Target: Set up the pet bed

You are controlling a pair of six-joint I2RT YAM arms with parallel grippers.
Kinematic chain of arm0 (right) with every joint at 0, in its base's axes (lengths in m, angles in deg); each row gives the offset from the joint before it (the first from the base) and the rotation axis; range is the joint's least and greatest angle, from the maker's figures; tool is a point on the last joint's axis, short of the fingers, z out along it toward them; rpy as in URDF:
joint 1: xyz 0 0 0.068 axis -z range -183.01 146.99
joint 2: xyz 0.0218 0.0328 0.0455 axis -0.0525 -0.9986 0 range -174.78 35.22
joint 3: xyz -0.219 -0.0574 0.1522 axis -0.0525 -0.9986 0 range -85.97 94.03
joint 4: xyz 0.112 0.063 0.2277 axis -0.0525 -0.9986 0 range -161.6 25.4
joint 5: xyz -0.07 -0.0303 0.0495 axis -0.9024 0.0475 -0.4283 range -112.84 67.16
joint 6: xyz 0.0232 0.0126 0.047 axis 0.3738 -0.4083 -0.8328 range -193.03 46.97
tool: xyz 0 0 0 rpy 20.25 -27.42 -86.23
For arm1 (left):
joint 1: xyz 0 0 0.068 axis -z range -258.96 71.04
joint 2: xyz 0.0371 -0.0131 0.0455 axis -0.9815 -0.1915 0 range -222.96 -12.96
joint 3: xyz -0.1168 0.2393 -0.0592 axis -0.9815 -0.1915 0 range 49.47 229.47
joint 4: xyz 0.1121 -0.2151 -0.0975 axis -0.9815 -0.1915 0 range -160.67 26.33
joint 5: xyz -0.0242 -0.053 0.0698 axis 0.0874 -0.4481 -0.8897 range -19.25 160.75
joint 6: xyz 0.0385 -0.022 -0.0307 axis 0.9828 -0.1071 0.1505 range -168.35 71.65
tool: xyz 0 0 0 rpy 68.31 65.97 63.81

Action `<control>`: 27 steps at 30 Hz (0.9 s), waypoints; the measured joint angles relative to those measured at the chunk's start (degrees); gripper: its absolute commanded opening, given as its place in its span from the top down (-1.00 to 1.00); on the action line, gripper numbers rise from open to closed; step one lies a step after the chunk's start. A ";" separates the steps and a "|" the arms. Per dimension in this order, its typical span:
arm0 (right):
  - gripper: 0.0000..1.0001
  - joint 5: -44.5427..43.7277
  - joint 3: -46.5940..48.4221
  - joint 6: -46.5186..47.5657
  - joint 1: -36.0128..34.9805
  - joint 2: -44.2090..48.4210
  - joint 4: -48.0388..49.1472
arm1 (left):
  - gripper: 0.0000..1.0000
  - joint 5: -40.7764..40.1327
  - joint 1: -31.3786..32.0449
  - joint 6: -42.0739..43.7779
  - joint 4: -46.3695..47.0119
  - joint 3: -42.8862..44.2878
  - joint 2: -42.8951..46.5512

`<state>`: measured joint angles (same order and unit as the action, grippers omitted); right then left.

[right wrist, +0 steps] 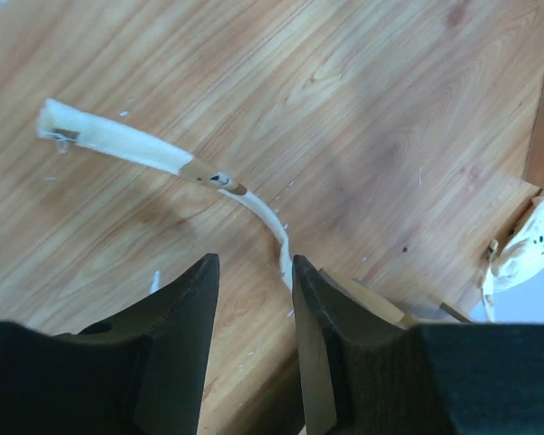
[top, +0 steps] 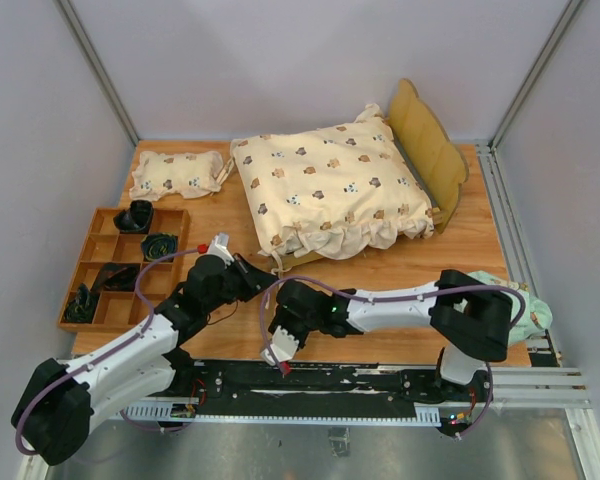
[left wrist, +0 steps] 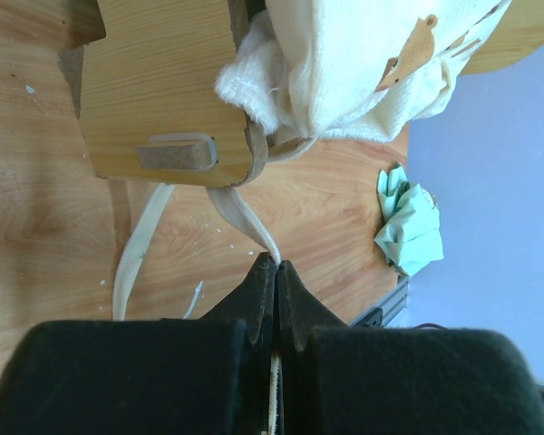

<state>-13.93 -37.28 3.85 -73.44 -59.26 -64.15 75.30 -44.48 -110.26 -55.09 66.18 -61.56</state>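
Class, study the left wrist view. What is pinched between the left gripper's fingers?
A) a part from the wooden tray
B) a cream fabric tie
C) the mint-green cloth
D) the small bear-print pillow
B: the left gripper is closed on the cream fabric tie, which runs up to the pet bed.

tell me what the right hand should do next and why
Probably lower the right hand and close on the loose tie lying on the table just ahead: its jaws stand open, while the left hand is shut on the bed tie from the pet bed corner.
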 measured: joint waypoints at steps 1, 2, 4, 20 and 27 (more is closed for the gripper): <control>0.19 -0.83 1.01 1.44 -0.09 -1.42 -0.13 | 0.99 0.13 -0.04 0.04 0.26 0.00 -0.09; 0.19 -1.53 1.79 2.54 -0.20 -2.36 -0.37 | 0.99 0.24 -0.11 0.09 0.42 0.00 -0.22; 0.18 -2.69 3.63 4.68 -0.46 -4.31 -0.79 | 1.00 0.33 -0.24 0.15 0.66 0.00 -0.55; 0.45 -5.53 9.05 14.43 -1.57 -10.12 -4.42 | 0.99 1.62 -0.90 1.09 1.66 0.00 -3.08; 0.99 -5.86 11.15 15.13 -2.51 -12.20 -6.03 | 0.99 1.68 -1.22 1.62 1.62 0.00 -3.10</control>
<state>-19.79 -26.14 18.98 -75.96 -71.46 -70.19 76.99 -45.70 -108.65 -53.47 66.18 -64.66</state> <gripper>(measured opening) 0.012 0.014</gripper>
